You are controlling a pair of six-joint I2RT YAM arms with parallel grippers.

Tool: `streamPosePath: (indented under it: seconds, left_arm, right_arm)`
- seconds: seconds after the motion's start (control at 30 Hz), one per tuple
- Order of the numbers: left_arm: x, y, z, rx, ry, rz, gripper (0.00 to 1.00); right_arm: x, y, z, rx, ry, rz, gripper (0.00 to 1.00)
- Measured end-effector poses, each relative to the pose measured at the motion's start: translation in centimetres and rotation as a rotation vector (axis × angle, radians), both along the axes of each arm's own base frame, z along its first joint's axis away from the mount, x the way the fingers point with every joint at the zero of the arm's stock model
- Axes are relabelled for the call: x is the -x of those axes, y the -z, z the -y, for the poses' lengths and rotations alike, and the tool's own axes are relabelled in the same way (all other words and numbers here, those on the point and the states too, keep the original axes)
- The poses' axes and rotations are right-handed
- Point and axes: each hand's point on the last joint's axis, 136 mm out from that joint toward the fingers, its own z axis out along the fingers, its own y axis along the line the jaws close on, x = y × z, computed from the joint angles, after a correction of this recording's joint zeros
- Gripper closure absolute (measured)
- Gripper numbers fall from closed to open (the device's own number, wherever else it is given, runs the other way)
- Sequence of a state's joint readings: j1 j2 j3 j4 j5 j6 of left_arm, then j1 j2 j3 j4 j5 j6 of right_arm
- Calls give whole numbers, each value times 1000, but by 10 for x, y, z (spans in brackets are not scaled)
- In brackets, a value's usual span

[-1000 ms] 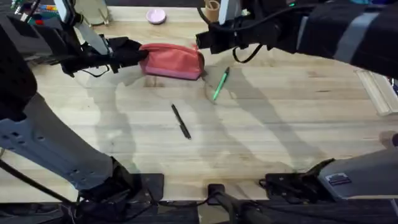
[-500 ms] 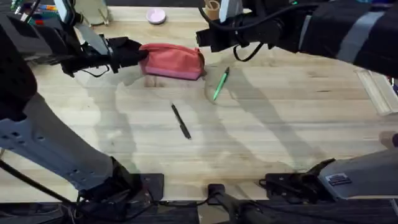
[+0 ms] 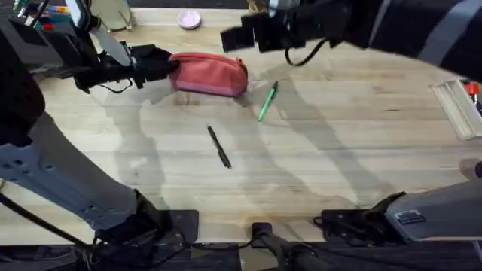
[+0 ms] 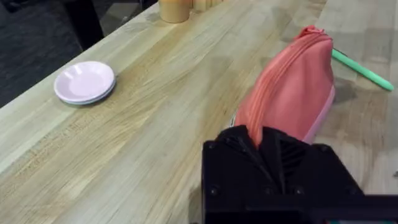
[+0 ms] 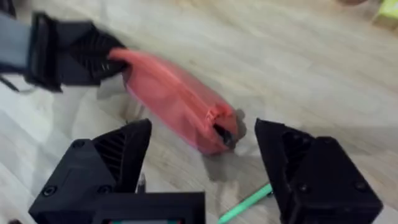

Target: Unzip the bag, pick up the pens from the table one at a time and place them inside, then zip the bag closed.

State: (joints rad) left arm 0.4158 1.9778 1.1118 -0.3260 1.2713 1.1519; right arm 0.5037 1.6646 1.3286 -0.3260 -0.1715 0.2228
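Note:
The coral-pink bag lies open at its right end on the table at the back, a little left of centre. My left gripper is shut on its left end; in the left wrist view the black fingers pinch the fabric of the bag. My right gripper hovers open above and just behind the bag's right end, its fingers spread wide over the bag. The green pen lies right of the bag and the black pen nearer the table's middle.
A small pink dish sits at the back edge behind the bag. A clear plastic box lies at the far right. A tan cup stands at the back. The front half of the table is bare wood.
My right gripper has shifted slightly up and back, away from the bag's right end. The left gripper, bag and pens have not moved.

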Motion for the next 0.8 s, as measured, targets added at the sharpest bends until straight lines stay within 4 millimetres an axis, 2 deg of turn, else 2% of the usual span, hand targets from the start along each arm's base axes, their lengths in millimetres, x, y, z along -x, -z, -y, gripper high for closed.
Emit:
streamPosePath:
  seconds: [0.17,0.3,0.8]
  left_arm:
    - [0,0,0,0,0,0,958]
    - [0,0,0,0,0,0,958]
    - [0,0,0,0,0,0,958]
  right_arm:
    - [-12,-31,10,2,115,8,6]
    - [-20,-44,18,-37,227,-5,6]
    - [-15,-44,11,-223,380,-168,6]
